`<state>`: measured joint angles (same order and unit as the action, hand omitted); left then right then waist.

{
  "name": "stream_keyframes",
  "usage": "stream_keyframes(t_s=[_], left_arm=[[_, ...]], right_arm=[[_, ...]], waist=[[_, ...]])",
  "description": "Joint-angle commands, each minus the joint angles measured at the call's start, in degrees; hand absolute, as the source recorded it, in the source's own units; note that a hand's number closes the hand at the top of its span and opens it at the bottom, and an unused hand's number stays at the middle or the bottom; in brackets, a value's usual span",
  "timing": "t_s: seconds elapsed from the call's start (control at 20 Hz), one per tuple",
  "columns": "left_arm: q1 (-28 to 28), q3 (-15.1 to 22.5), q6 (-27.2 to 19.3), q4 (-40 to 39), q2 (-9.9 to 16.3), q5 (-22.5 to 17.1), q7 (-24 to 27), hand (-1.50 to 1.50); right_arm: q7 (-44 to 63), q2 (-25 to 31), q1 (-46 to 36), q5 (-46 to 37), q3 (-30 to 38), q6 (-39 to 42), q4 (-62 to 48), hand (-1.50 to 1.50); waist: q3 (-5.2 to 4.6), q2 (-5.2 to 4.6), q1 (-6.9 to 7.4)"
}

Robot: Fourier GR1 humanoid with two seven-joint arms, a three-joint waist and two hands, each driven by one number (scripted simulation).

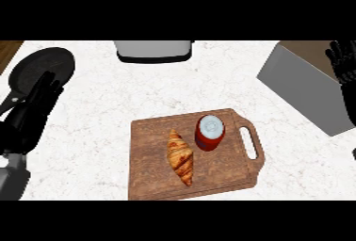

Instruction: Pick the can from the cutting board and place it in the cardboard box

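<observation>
A red can (209,132) with a pale lid stands upright on the wooden cutting board (153,160), near the board's upper right by its handle slot. The box (306,87), showing grey sides and a brown inside, sits at the upper right of the counter. My left hand (31,110) is at the far left edge, fingers straight and pointing up, holding nothing. At the far right edge my right hand (343,61) shows with fingers up beside the box, well apart from the can.
A croissant (180,156) lies on the board left of the can. A black frying pan (42,68) rests at the upper left, partly behind my left hand. A grey and white appliance (153,50) stands at the counter's far edge.
</observation>
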<state>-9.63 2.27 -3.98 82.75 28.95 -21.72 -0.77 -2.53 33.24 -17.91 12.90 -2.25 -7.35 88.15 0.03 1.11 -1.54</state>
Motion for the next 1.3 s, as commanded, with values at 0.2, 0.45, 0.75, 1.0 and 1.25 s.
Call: stream_keyframes(t_s=[0.2,0.45,0.75,1.0,1.25], left_arm=[[-5.08,7.12,2.6,4.43,2.2,10.32,4.49,0.0],[-3.27,11.89,2.85,3.87,-1.49,15.24,6.97,0.0],[-6.28,12.05,3.41,2.34,-2.75,15.94,5.14,0.0],[-4.59,11.58,1.93,3.44,-3.99,18.08,6.85,0.0],[-4.54,10.14,4.89,3.97,-2.16,16.09,6.17,0.0]], right_arm=[[7.05,3.63,-14.02,10.68,2.59,10.99,7.64,-1.5],[0.07,6.72,-13.25,1.13,-1.7,17.56,0.09,-1.5],[-12.96,10.74,-11.53,-9.79,-5.99,23.08,2.66,-1.5],[-8.98,13.18,-12.97,-15.76,-9.76,26.26,6.9,-1.5],[1.16,14.89,-18.3,-24.31,-19.2,31.44,11.67,-1.5]], waist=[[-0.08,-0.69,1.66],[-0.02,-1.29,2.12],[-0.02,-1.38,1.51],[-0.08,-1.04,1.6],[-0.18,-0.95,2.42]])
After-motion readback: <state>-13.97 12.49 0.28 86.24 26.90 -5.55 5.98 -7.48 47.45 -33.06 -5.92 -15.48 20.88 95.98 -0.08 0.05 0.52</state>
